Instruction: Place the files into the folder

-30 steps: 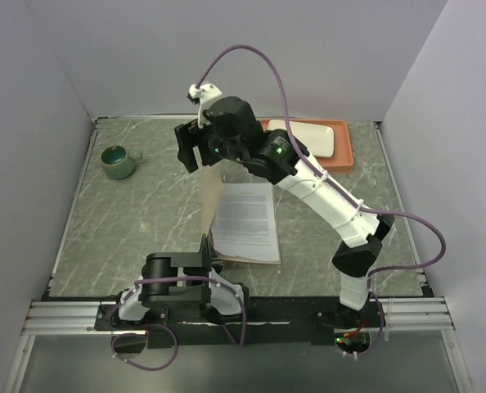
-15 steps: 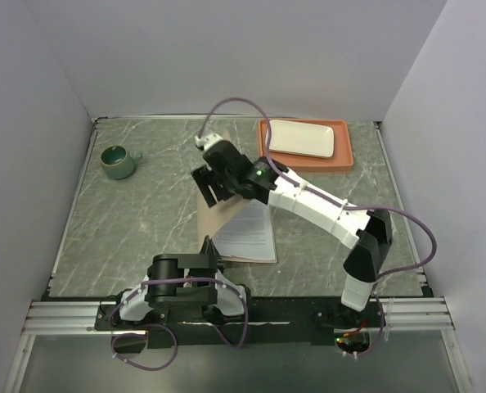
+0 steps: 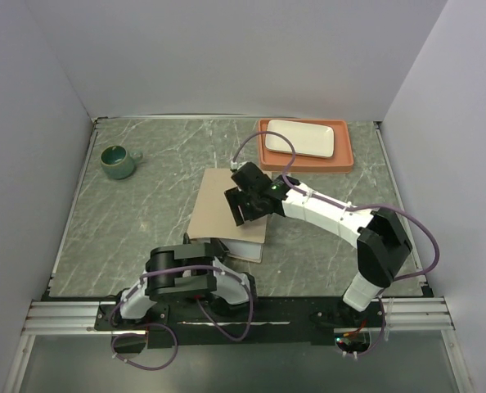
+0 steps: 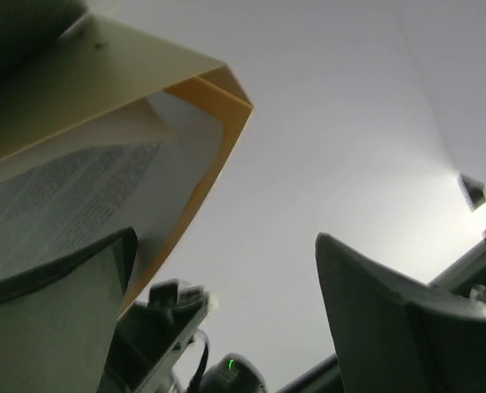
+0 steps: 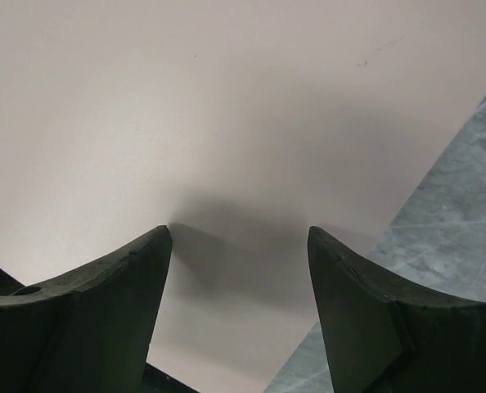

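Observation:
The tan folder lies near the table's middle with its cover down over the files, of which only a white strip shows at the near right edge. My right gripper rests low on the cover, open. In the right wrist view its fingers stand apart just above the folder's plain tan face. My left gripper is open at the folder's near edge and points nearly level. Its view shows a printed sheet under the cover at its left finger, with nothing between the jaws.
A green mug stands at the back left. A salmon-orange tray holding a white rectangular plate sits at the back right. Walls close in the left, back and right sides. The left arm is folded low by the near edge.
The right gripper came down and forward, and the cover went from upright to flat over the files. The left gripper opened wide and let go of the folder's near edge.

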{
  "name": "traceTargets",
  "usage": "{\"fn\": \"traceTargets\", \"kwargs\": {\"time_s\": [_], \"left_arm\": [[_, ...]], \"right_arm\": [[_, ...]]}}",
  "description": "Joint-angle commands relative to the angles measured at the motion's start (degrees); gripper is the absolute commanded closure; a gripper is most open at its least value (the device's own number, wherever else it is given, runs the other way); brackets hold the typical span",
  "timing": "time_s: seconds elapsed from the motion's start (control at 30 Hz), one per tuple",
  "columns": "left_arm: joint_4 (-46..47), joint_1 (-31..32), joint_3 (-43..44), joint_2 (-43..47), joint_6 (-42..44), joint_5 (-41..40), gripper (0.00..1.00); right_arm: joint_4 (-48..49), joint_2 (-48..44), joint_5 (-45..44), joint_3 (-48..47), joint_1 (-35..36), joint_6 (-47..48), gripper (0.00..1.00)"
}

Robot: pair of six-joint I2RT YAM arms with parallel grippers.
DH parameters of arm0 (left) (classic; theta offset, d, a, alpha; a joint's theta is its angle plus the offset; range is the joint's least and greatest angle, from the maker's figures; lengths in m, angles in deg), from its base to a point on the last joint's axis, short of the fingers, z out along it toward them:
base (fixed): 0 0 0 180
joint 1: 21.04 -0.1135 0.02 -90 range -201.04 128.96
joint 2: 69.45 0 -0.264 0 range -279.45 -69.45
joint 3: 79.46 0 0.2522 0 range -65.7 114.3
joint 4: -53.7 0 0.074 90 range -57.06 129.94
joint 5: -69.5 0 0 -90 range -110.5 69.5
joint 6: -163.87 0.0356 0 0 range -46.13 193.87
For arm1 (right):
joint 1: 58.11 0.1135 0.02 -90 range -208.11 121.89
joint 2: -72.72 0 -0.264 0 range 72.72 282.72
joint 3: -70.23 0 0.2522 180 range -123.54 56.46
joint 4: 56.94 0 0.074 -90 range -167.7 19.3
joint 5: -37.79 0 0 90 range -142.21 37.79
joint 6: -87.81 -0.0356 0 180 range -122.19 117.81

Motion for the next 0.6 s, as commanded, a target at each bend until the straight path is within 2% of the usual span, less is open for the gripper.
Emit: {"fn": "traceTargets", "kwargs": {"time_s": [0.0, 0.1, 0.17, 0.33, 0.47, 0.57], "left_arm": [[13.34, 1.27, 5.05, 1.44, -21.69, 10.65, 0.04], [13.34, 1.36, 8.99, 3.82, -20.91, 13.28, 0.04], [13.34, 1.88, 14.77, 5.57, -20.03, 15.56, 0.04], [13.35, 4.87, 22.36, 12.61, -11.77, 19.96, 0.04], [13.34, 6.37, 21.93, 19.80, -7.65, 19.44, 0.04], [13.43, 7.59, 21.58, 23.59, -7.72, 18.31, 0.04]], "right_arm": [[1.95, -1.07, 1.08, -2.99, -0.72, -2.44, 0.25], [0.19, 1.21, 0.46, -5.54, -1.34, -2.44, 0.26], [-1.03, 3.22, 0.55, -7.55, -1.78, -2.18, 0.26], [-3.06, 6.49, 2.22, -10.38, -3.09, -1.39, 0.27], [-3.15, 6.14, 2.84, -9.07, -3.53, -1.47, 0.27], [-2.89, 5.79, 3.10, -7.57, -3.62, -2.09, 0.27]]}}
